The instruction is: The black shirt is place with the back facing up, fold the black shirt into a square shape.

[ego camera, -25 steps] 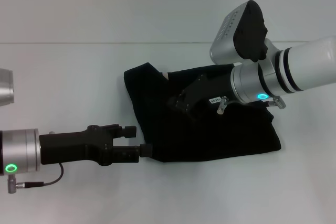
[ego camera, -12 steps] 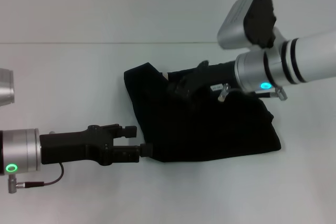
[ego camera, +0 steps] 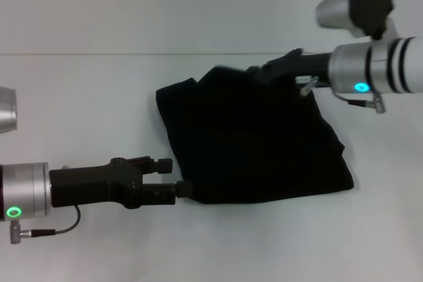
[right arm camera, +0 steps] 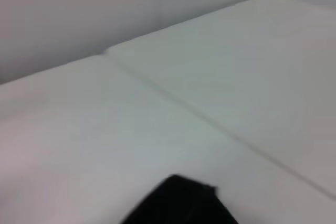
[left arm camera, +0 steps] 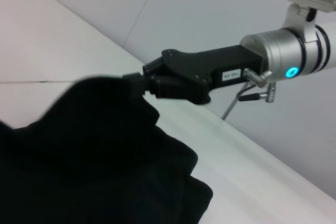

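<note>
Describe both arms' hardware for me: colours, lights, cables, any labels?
Both arms have silver-white cylindrical wrists with a ring light, green on the left and blue on the right, ending in matte black angular grippers: left gripper, right gripper. A thin black cable loops under the left wrist. The right one carries a small white label and a grey camera housing.

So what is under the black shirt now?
The black shirt lies on the white table, which shows all around it. Whatever is beneath the folded cloth is covered. The right gripper lifts its far edge; the left gripper is at its near-left corner.
</note>
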You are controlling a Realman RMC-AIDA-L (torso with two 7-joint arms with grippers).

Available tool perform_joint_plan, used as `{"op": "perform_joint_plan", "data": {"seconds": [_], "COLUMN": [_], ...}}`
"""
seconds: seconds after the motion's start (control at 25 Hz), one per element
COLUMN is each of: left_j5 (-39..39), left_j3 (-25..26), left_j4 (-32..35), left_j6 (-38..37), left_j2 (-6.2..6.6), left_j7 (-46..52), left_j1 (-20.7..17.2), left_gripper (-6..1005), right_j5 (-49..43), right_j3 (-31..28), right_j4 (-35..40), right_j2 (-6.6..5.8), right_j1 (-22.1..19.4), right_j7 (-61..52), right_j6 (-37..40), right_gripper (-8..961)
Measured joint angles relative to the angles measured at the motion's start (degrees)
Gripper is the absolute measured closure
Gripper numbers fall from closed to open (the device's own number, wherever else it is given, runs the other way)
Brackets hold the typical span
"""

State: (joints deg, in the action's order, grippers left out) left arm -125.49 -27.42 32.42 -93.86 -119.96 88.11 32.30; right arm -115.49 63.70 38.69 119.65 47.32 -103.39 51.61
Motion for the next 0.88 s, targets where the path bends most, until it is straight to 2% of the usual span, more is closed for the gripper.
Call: {"op": "perform_joint_plan", "data": {"seconds": [0.2,0.64,0.88], "left_j5": [0.07,0.09,0.09], "left_j3": [-0.03,-0.15,-0.03], "left_j4": [0.01,0.01,0.01], "left_j6": [-0.01,0.28,0.21], "left_j2": [0.04,0.08,0.08], "left_j7": [0.43,1.53,1.92], "left_j1": [0.42,0.77,1.10], "left_gripper": [115,115,115], "right_j5": [-0.17,0.01,0.54], "right_j3": [-2.73,-2.86,-3.29], "right_j4": [-0.58,-3.20,-3.43], "right_j2": [-0.09,0.13,0.13], "right_j1": [-0.62,0.04,0.05], "right_j7": [-0.05,-0.16,-0.18], "right_j6": [-3.88,-10.61,-15.55], "right_gripper": [941,936,848]}}
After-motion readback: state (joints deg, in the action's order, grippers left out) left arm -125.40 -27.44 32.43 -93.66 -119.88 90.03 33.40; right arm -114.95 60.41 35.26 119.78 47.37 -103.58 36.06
